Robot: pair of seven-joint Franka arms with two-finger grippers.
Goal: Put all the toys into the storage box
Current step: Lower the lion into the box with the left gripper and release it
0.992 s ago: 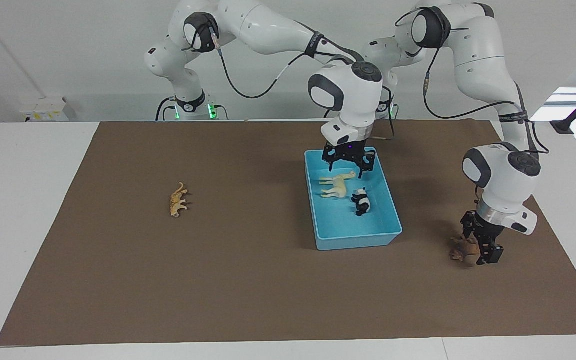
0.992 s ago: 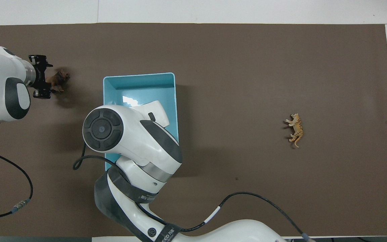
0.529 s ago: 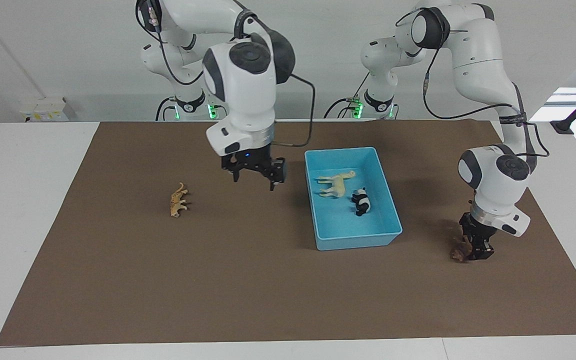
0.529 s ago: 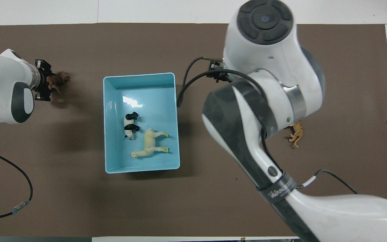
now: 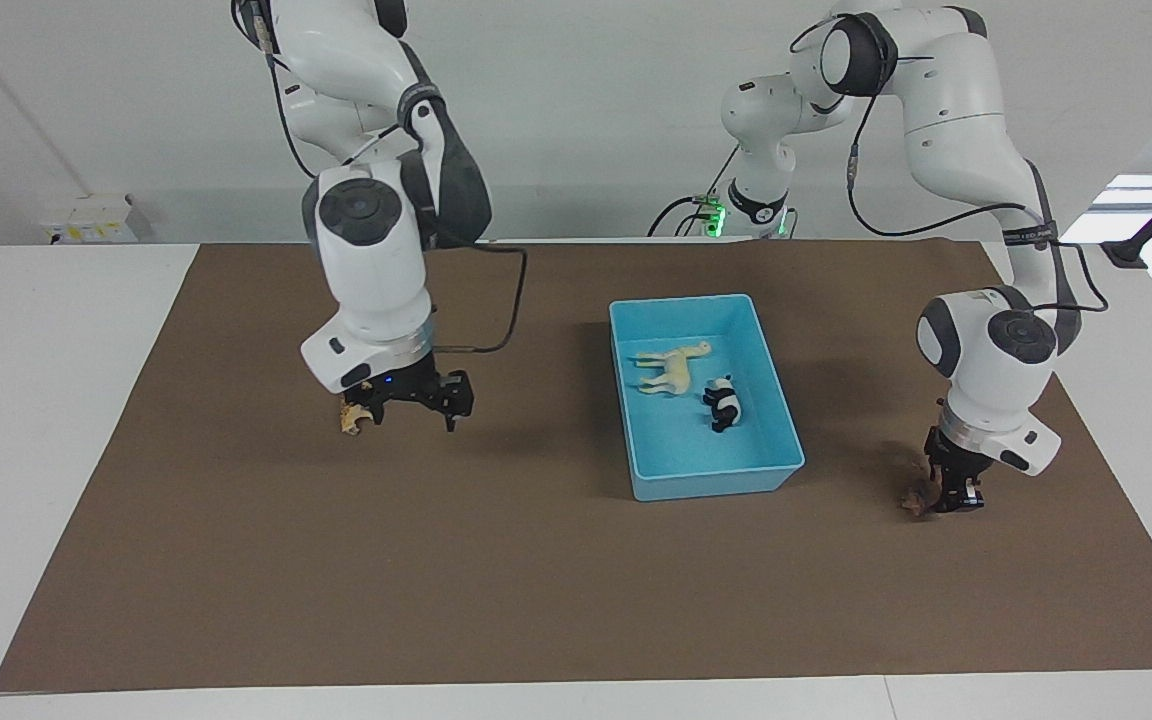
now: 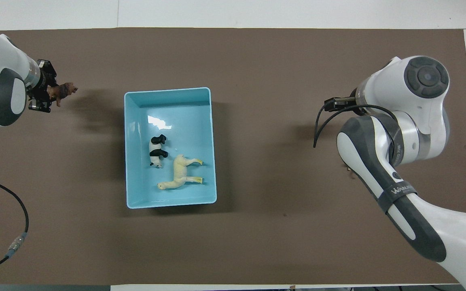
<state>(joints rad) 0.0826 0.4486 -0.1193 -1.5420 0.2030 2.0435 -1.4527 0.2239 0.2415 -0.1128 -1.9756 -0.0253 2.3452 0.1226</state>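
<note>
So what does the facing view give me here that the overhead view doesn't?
Only the facing view clearly shows the right pincer, open, in front of the orange-tan plastic tiger figurine; overhead, the right arm covers most of the tiger and part of the pincer. Only the overhead view shows the dark brown maned lion figurine clearly, gripped at its rear in the left pincer; facing, that pincer mostly covers it. Both show the light blue rectangular plastic storage box holding the cream-white horse figurine and the black-and-white panda figurine.

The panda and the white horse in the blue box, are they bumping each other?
Apart. In the overhead view a strip of blue floor shows between the panda and the horse inside the storage box.
</note>
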